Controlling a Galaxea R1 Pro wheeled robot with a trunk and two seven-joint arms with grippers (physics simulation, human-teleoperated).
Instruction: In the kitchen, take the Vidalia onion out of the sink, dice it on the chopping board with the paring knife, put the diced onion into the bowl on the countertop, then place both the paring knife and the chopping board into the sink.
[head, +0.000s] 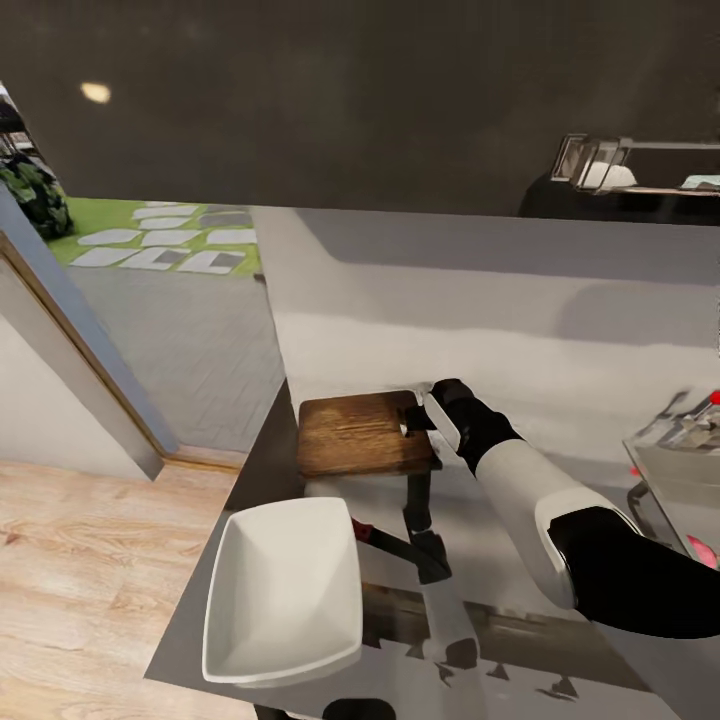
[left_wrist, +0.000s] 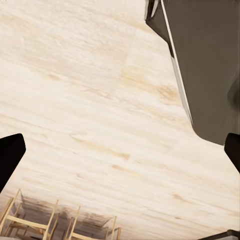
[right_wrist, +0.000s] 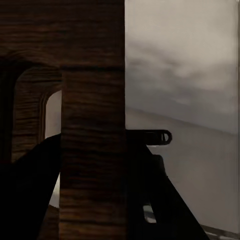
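My right gripper has its jaws clamped across the end strip of the chopping board, one finger through the slot handle and the other on the outer edge. From my head, the board sits at 12 o'clock of the bowl, and the gripper bites its 3 o'clock end. I judge this the board's trip to the sink, far off at 3 o'clock. To do it well I should lift straight first, keep the board level, and clear the paring knife lying on the countertop between bowl and arm. My left gripper hangs over pale wood floor, jaws wide apart, holding nothing.
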